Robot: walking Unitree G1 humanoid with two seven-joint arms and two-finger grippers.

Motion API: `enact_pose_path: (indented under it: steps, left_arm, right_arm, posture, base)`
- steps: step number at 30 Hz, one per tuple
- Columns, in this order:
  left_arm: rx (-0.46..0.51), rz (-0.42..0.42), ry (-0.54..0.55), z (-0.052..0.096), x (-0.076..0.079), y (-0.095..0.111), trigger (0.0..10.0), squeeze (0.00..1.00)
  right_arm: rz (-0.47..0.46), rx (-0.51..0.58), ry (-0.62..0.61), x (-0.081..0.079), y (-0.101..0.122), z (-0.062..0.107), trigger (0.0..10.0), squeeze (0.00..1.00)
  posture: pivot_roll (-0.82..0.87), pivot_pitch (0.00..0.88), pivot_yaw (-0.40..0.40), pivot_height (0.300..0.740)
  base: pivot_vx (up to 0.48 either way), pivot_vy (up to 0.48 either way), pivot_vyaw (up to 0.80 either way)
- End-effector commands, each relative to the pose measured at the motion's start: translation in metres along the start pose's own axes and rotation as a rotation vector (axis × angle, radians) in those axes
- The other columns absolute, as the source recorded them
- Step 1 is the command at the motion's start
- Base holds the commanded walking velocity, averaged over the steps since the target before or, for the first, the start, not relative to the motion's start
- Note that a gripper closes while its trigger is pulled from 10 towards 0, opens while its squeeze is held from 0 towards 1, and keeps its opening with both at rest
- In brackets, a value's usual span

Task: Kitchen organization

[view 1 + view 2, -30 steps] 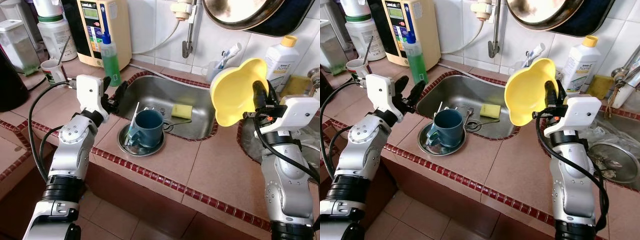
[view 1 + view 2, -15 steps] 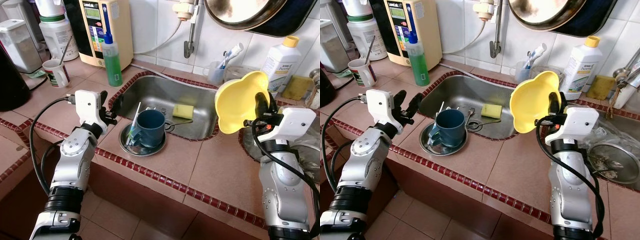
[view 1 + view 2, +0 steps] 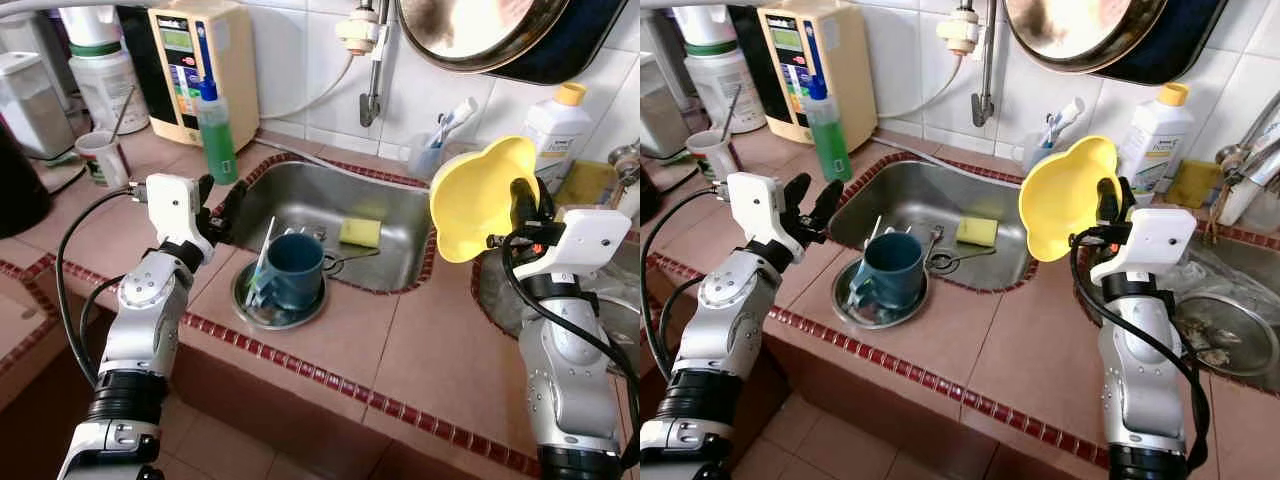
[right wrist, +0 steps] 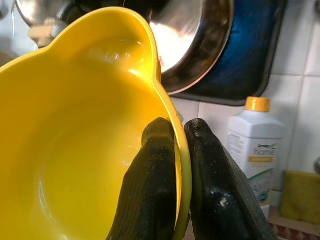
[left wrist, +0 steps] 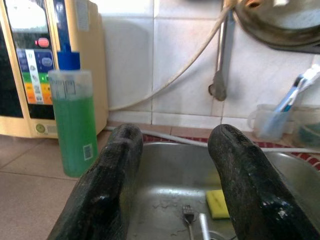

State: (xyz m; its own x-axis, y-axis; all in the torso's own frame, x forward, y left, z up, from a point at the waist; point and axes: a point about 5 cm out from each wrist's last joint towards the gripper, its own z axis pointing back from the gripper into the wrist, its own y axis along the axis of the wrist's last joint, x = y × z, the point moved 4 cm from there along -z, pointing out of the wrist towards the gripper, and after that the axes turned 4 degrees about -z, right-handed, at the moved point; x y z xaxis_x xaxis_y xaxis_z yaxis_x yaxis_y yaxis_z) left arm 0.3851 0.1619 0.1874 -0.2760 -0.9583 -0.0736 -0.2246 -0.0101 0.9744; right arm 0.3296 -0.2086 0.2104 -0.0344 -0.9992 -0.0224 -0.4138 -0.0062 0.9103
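the right gripper [image 4: 179,165] pinches the rim of a yellow bowl [image 3: 478,196], one black finger inside the wall and one outside, and holds it in the air above the tiled counter [image 3: 400,340] just right of the steel sink [image 3: 385,262]. the bowl is glossy bright yellow plastic with a wavy, lobed rim, tipped on its side so that its hollow faces toward the robot. the left gripper [image 5: 172,185] hovers over the counter at the sink's left edge with its two fingers spread apart and nothing between them, pointing across the basin. in front of the sink, on the counter at its near rim, a round metal plate [image 3: 855,305] carries a dark blue mug [image 3: 887,266] with cutlery beside it. inside the sink lie a yellow sponge [image 3: 359,232] and a fork [image 5: 189,220]. behind the sink's left corner stands a bottle of green liquid [image 3: 214,120] with a blue cap, next to a cream appliance [image 3: 200,60] against the wall tiles. a white bottle [image 3: 1154,135] with a yellow cap stands behind the sink's right side, and a large pan [image 3: 1090,30] hangs on the wall above it.
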Motion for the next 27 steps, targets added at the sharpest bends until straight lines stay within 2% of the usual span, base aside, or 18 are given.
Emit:
enact_pose_path:
  steps: [1,11,15,17,23,27]
  left_arm:
    - [0.015,-0.002,-0.009,-0.001,0.001,0.005,10.0,0.00]
    - [0.016,0.010,-0.012,-0.001,0.002,0.006,10.0,0.00]
    - [0.022,0.026,-0.011,-0.001,0.004,0.007,10.0,0.00]
    - [0.019,-0.001,-0.022,-0.002,0.005,0.009,10.0,0.00]
    - [0.020,-0.013,-0.045,-0.002,0.010,0.012,10.0,0.00]
    - [0.015,-0.048,-0.108,-0.002,0.022,0.016,10.0,0.00]
  right_arm:
    - [0.005,0.018,0.014,-0.003,0.003,-0.003,10.0,0.00]
    - [0.015,0.012,0.022,-0.003,0.002,-0.003,10.0,0.00]
    - [-0.003,-0.008,0.017,-0.003,-0.001,-0.003,10.0,0.00]
    - [-0.013,-0.029,0.011,-0.002,-0.005,-0.005,10.0,0.00]
    - [-0.063,-0.098,-0.027,0.003,-0.016,-0.007,10.0,0.00]
    - [-0.103,-0.161,-0.065,0.012,-0.027,-0.011,10.0,0.00]
  posture:
    - [-0.10,0.000,-0.015,0.740]
    - [-0.10,0.000,-0.015,0.740]
    - [-0.10,0.000,-0.015,0.740]
    - [-0.09,0.000,-0.014,0.740]
    - [-0.09,0.000,-0.012,0.740]
    - [-0.08,0.000,-0.013,0.740]
  base:
    - [0.349,0.000,0.00]
    - [0.335,0.000,0.00]
    - [0.000,0.000,0.00]
    - [0.000,0.000,0.00]
    - [0.000,0.000,0.00]
    - [0.000,0.000,0.00]
